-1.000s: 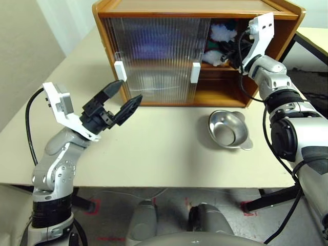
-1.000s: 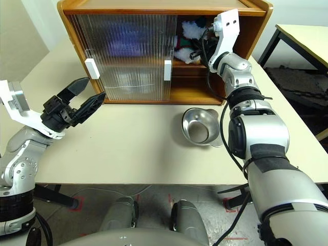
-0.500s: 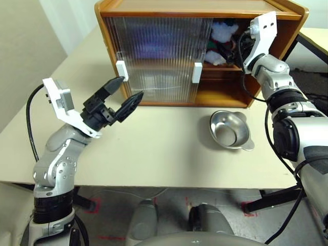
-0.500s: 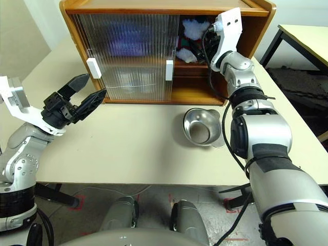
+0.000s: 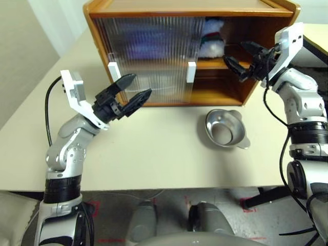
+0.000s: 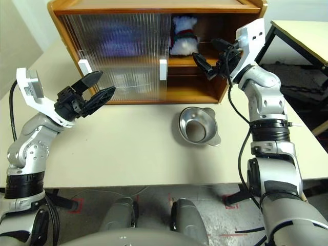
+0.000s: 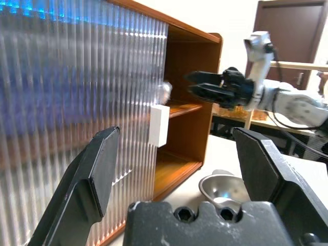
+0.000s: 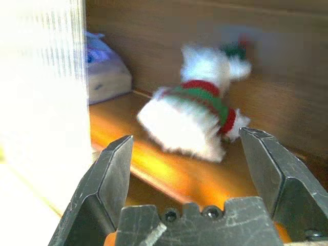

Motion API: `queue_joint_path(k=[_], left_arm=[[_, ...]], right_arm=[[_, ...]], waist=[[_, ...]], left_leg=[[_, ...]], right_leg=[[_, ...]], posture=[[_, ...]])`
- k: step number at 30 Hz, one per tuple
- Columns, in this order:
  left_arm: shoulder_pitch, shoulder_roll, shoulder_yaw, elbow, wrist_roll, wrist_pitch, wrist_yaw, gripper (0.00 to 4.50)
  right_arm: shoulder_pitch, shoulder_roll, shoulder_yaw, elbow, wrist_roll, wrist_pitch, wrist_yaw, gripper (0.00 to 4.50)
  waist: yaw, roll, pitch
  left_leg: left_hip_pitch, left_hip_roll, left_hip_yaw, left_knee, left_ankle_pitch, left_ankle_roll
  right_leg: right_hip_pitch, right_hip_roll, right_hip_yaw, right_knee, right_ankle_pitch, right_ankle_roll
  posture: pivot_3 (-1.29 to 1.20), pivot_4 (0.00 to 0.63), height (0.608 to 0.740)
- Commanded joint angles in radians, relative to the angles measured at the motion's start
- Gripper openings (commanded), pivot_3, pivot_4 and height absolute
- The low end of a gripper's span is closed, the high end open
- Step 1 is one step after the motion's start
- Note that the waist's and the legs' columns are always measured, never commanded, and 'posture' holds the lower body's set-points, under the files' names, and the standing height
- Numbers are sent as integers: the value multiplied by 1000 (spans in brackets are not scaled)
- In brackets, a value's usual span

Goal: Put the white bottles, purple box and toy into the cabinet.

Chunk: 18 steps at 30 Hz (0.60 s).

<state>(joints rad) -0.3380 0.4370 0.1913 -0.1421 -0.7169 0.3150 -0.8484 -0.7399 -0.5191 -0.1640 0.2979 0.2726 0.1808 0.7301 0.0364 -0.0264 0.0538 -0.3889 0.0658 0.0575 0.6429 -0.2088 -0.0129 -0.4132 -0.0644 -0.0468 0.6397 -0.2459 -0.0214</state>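
Observation:
The cabinet (image 5: 246,89) stands at the table's back, its right side open. On its upper shelf lies the toy (image 8: 197,110), a white plush bear in a red-and-green sweater. The purple box (image 8: 105,74) sits on the same shelf behind the ribbed door (image 5: 148,56). My right gripper (image 5: 234,52) hovers open just outside the opening, pointing at the toy, with nothing between its fingers. In front of the left door my left gripper (image 5: 139,85) is open and empty. The white bottles are hidden.
A shiny steel bowl (image 5: 224,129) rests on the beige table (image 5: 154,148) in front of the cabinet's open side. Two white handles (image 5: 191,72) stick out from the sliding doors. A second table (image 6: 302,36) stands off to the right.
My right gripper has opened and drawn back out of the cabinet, leaving the toy on the upper shelf. The left gripper has edged toward the cabinet. The camera has shifted.

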Motion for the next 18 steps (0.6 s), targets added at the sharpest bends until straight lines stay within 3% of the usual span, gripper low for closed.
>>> queue_joint_path(k=[1, 9, 14, 18], left_arm=[[-21, -5, -22, 33, 15, -11, -30, 4500], [-52, -15, -40, 78, 23, -8, -68, 4500], [-70, -11, -47, 102, 26, -4, -90, 4500], [-76, -9, -47, 108, 26, 2, -97, 4500]], right_arm=[[89, -15, -35, -227, 97, 179, -29, 4475], [329, 7, -249, -553, 454, 563, -168, 4475], [451, 85, -439, -604, 822, 798, -377, 4475], [533, 145, -527, -561, 1181, 833, -605, 4475]], waist=[[-13, 0, 0], [-46, 0, 0], [-57, -1, 0], [-77, -1, 0]], left_leg=[[0, 0, 0, 0, 0, 0], [0, 0, 0, 1, -2, -3], [0, 0, -1, 2, -2, -4], [0, 0, -1, 1, -2, -4]], right_leg=[[0, 0, 0, 0, 0, 0], [0, 0, 0, 0, 0, 0], [1, 0, 0, 0, 0, 0], [1, 0, 0, 0, 0, 0]], posture=[[24, 0, 740], [-38, 0, 740], [-59, 0, 740], [-65, 0, 740]])
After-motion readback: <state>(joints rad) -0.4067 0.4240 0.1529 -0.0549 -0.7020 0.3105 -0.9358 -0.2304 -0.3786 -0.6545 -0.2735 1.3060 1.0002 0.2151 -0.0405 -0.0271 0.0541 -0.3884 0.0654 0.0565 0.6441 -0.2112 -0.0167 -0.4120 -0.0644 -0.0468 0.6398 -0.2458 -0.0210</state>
